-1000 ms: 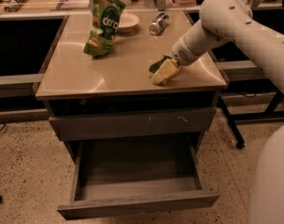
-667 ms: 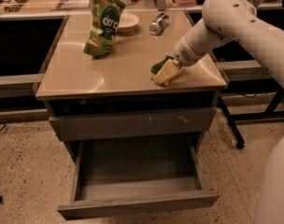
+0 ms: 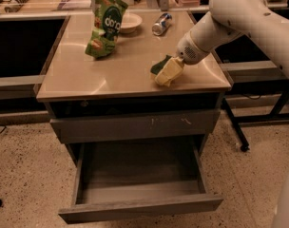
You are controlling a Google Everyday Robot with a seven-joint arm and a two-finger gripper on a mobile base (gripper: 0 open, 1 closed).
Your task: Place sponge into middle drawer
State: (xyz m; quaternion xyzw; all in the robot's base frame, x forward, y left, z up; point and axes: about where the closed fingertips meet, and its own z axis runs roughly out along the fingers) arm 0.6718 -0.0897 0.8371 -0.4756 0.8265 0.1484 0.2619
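Observation:
The sponge [image 3: 166, 71], dark green, is tilted just above the right front part of the cabinet top [image 3: 111, 72]. My gripper [image 3: 178, 61] comes in from the right and is shut on the sponge's right end; its pale yellow fingers show plainly around the sponge. The middle drawer [image 3: 139, 209] is pulled open below, with a plain grey front and a smooth grey inside [image 3: 139, 175] holding nothing. The sponge is above and slightly right of the drawer's opening.
A green snack bag [image 3: 104, 26], a white bowl [image 3: 129, 22] and a metal can [image 3: 161, 23] stand at the back of the top. A closed drawer front with pale scratch marks [image 3: 135, 125] sits above the open drawer. A black table leg [image 3: 235, 127] stands at the right.
The arm has shifted slightly; the gripper has just closed on the sponge at almost the same spot over the right front of the top. The drawer is unchanged.

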